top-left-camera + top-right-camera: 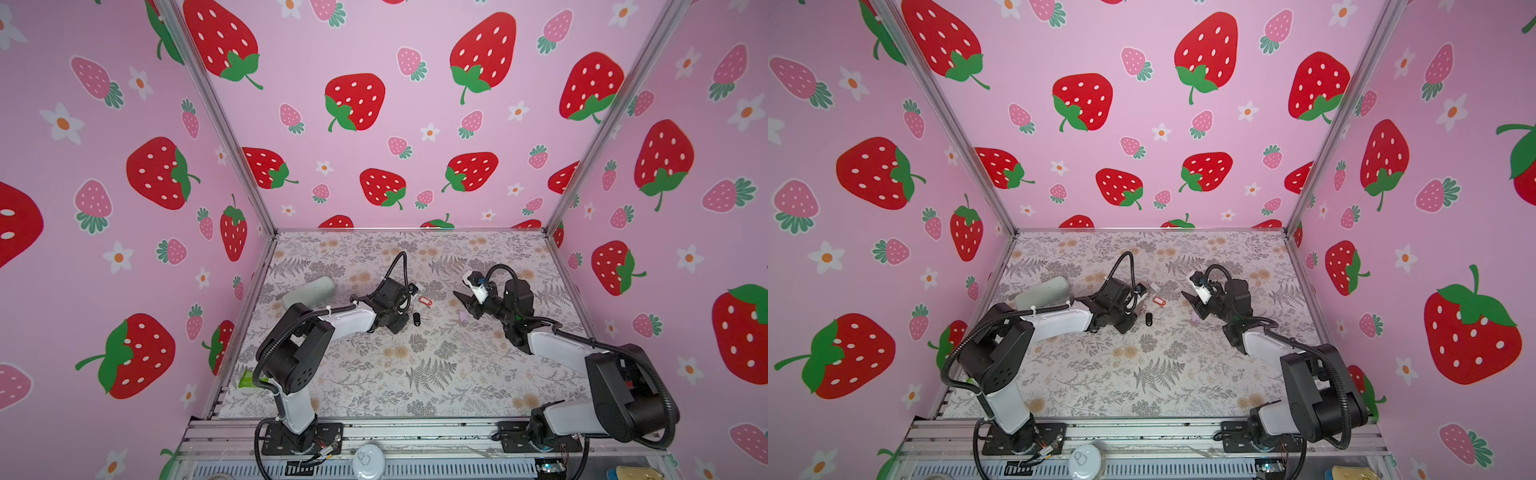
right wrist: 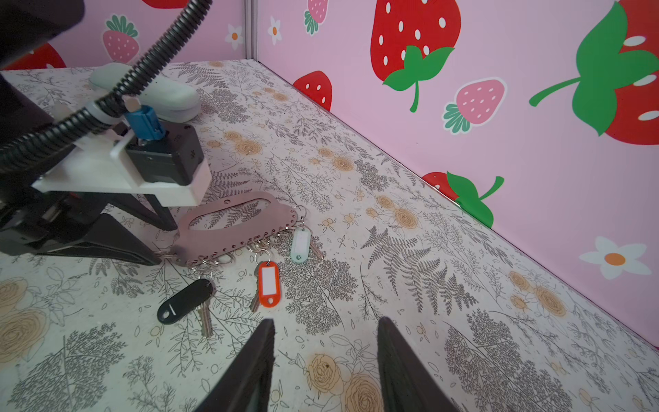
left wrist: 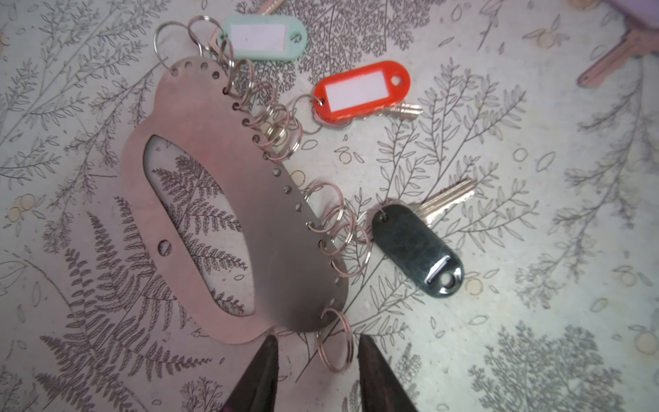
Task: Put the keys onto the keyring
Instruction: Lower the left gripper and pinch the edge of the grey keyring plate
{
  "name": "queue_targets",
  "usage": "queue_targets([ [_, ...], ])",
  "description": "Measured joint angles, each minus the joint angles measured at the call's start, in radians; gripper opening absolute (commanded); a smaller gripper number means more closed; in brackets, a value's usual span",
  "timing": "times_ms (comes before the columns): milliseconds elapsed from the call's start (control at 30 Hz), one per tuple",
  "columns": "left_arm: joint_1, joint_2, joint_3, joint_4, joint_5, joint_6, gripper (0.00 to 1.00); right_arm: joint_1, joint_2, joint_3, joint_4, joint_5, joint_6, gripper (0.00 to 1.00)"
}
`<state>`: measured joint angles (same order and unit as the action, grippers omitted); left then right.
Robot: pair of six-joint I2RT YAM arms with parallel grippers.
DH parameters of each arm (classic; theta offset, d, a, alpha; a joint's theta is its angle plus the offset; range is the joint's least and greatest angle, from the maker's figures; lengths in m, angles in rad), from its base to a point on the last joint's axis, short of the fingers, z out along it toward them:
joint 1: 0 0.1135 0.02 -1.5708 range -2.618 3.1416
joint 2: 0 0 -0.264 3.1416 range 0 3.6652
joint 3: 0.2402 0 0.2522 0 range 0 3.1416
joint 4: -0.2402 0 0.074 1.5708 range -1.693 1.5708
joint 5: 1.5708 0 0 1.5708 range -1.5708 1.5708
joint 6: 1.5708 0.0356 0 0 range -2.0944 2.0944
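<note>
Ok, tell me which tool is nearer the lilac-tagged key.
Right. The right tool hangs just beside the lilac-tagged key; the left tool sits at the keyring, beyond the black tag.

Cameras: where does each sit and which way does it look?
Top views: high at the front, looking down at the table; both arms show.
Left wrist: on the left arm, looking down at the keyring; left gripper tips show.
Right wrist: on the right arm, looking across at the left arm; right gripper tips show.
Shared: both wrist views show the keyring, red tag and black tag.
</note>
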<state>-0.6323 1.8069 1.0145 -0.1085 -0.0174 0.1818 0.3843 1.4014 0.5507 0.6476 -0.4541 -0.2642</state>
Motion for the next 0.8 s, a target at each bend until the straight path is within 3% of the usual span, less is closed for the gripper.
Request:
queue_targets([
  [400, 0.0, 0.022, 0.0, -0.002, -0.007, 0.004, 0.21, 0.0, 0.0, 0.0, 0.0, 0.0, 0.0, 0.48],
  [800, 0.0, 0.025, 0.004, 0.0, -0.006, 0.006, 0.12, 0.001, 0.0, 0.0, 0.0, 0.0, 0.001, 0.46],
])
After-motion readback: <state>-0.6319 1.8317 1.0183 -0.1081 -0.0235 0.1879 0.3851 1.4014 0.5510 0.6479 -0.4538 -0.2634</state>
